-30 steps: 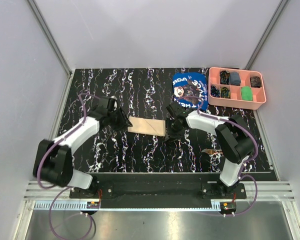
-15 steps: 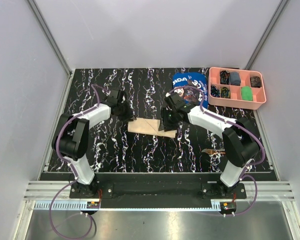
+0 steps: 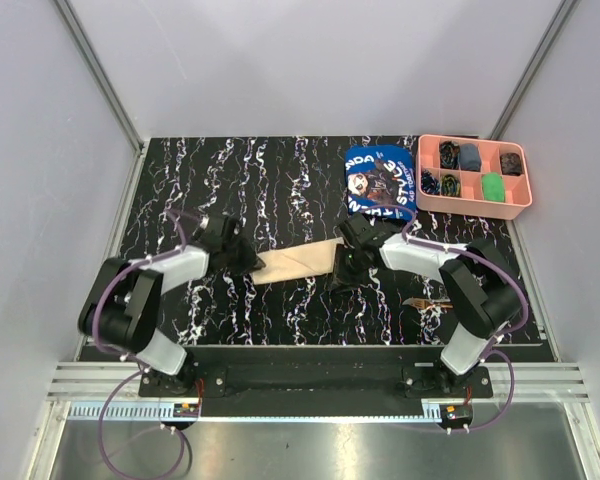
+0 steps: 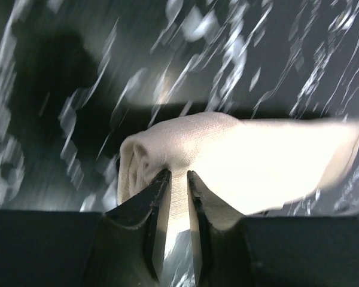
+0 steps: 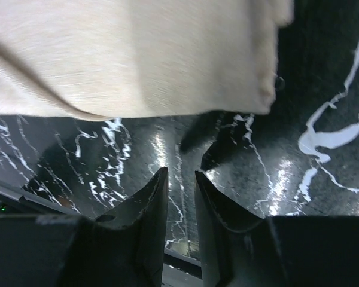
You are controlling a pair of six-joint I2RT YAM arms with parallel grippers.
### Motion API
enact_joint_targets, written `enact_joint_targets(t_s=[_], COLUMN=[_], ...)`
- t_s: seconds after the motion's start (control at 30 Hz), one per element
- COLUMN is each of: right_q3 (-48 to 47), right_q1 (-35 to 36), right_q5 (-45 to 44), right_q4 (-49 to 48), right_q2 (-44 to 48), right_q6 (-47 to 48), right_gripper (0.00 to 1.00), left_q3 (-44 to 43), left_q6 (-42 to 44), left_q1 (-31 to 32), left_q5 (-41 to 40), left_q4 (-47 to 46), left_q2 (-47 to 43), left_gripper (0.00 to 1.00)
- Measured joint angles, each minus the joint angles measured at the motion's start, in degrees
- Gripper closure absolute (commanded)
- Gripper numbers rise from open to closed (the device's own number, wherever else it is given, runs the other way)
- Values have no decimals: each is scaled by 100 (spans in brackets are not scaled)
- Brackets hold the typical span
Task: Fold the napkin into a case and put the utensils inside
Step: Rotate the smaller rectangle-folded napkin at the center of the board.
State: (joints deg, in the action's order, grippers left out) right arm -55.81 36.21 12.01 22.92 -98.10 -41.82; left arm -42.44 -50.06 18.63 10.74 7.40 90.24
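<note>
The napkin [image 3: 300,262] is folded into a narrow beige oblong on the black marbled counter [image 3: 280,180]. Its long axis runs left to right, and one pincer stands at each end.

Left pincer [image 3: 250,263]: positioned at the left end of the napkin. In the left wrist view the two fingers [image 4: 158,203] stand a narrow slit apart, with a pinch of beige cloth between their tips. The rounded, folded left end of the napkin bulges just beyond the tips. The rest of the cloth extends away to the right.

Right pincer [image 3: 342,272]: positioned at the right end of the napkin, on its near side. In the right wrist view its fingers [image 5: 149,203] stand a small gap apart. Only counter shows between them, so no cloth is gripped. The napkin fills the area beyond the fingertips, its edge is clear of them, and a dark shadow lies beneath it.

Other items, located from the napkin:
- Blue printed cloth [image 3: 380,180]: beyond its right end, farther from the arm bases.
- Pink compartment tray [image 3: 470,205]: farther right again, at the back corner.
- Utensil [image 3: 425,301]: to the right and nearer the bases, beside the right arm.
</note>
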Motion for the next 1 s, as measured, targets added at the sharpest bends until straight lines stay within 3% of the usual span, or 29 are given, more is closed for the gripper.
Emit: enact_joint_targets(t_s=[0.27,0.5,0.7,0.83,0.87,1.0], right_q3=[-37,-1281,-2476,-2949,-2957,-2702], right_q1=[-2,-11,-15,-17,-20,-195], right_q5=[-46,-63,164,33,-107,-522], right_q4=[-70,-63,15,369,487,1067], right_q2=[-105,-1126,-1956,-2015,-1915,-1211], right_q6=[20,433,793,914,933,785], right_gripper=[67,67,66,38,33,18], left_q3=[1440,2411,2441,2164,2059,1576], left_q6=[-1261,-2328,-2675,-2623,-2579,-2107], left_q1=[682,1486,2065,2507,2649,2889], left_q5=[-55,-437,-734,-911,-973,-1056], left_q4=[-31,118,205,310,343,625], left_q2=[-1572,-3047,-3136,-2968,-2990,-3298], left_gripper=[73,70,70,58,51,41])
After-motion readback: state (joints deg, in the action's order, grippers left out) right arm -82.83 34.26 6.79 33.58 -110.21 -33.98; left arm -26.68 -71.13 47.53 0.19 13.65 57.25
